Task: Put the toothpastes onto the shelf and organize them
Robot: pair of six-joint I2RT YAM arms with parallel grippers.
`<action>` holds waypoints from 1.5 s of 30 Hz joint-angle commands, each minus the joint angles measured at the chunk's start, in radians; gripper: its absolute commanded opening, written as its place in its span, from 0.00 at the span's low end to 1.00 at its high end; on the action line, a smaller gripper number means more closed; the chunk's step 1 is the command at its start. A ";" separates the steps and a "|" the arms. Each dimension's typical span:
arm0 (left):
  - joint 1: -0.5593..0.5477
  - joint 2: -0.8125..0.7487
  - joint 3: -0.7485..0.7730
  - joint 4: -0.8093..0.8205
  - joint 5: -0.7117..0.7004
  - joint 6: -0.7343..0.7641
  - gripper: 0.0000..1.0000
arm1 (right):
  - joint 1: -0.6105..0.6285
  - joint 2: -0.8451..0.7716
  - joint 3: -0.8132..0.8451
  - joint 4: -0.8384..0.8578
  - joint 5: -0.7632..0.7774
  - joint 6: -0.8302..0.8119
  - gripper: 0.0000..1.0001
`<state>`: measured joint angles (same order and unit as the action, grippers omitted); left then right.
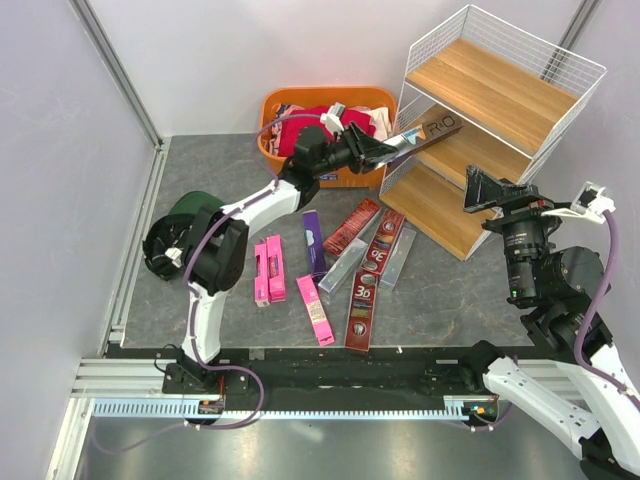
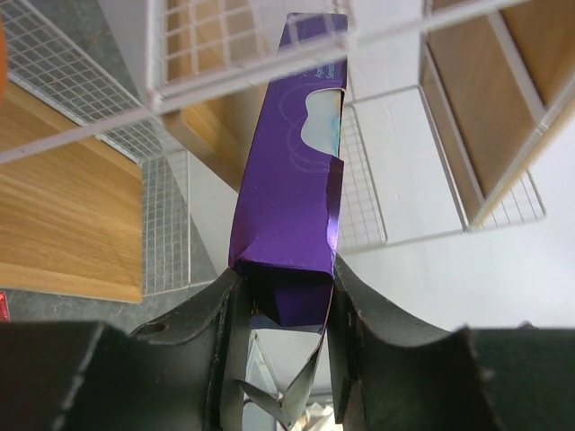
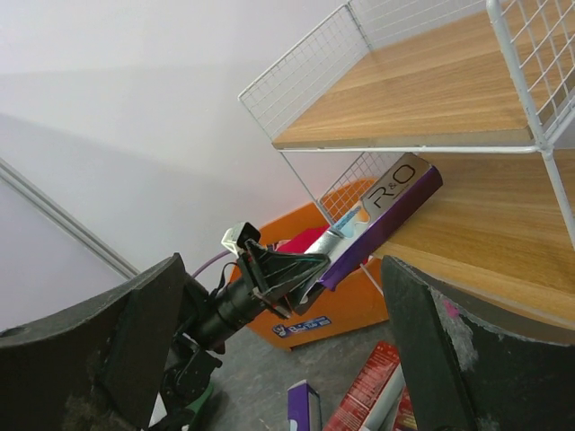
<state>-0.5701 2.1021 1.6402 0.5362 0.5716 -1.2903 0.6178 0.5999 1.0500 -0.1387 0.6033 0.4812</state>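
We see one purple and silver toothpaste box (image 1: 425, 135) (image 2: 289, 180) raised off the table, its far end reaching over the middle board of the shelf (image 1: 492, 88), beneath the top board; whether it rests on the wood we cannot tell. The shelf has three wooden boards. On the grey table (image 1: 220, 170) in front of it we count nine more: three pink boxes (image 1: 276, 268), one purple box (image 1: 314, 243), three dark red boxes (image 1: 361, 310) and two silver-grey boxes (image 1: 343, 265), lying loose and close together. The left pincer (image 1: 385, 150) (image 2: 283, 296) is pinched tight on the near end of the raised box, one finger on each side. The right pincer (image 1: 472, 190) stands spread wide near the shelf's lower front, holding nothing. Beside the shelf sits one orange basket (image 1: 350, 92) with red clothes (image 1: 318, 118) in it
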 commanded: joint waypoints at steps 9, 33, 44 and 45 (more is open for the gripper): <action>-0.062 0.110 0.219 -0.096 -0.214 -0.102 0.09 | 0.002 -0.028 0.045 -0.039 0.009 -0.021 0.98; -0.088 0.102 0.297 -0.257 -0.335 0.029 0.73 | 0.002 -0.023 0.039 -0.075 -0.014 -0.010 0.98; -0.096 -0.005 0.277 -0.481 -0.361 0.221 0.95 | 0.002 -0.006 0.028 -0.084 -0.036 0.007 0.98; -0.096 -0.008 0.282 -0.504 -0.365 0.233 0.95 | 0.002 -0.005 0.027 -0.084 -0.039 0.008 0.98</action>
<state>-0.6590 2.1624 1.9194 0.2028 0.2386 -1.1919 0.6178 0.5808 1.0592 -0.2123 0.5869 0.4824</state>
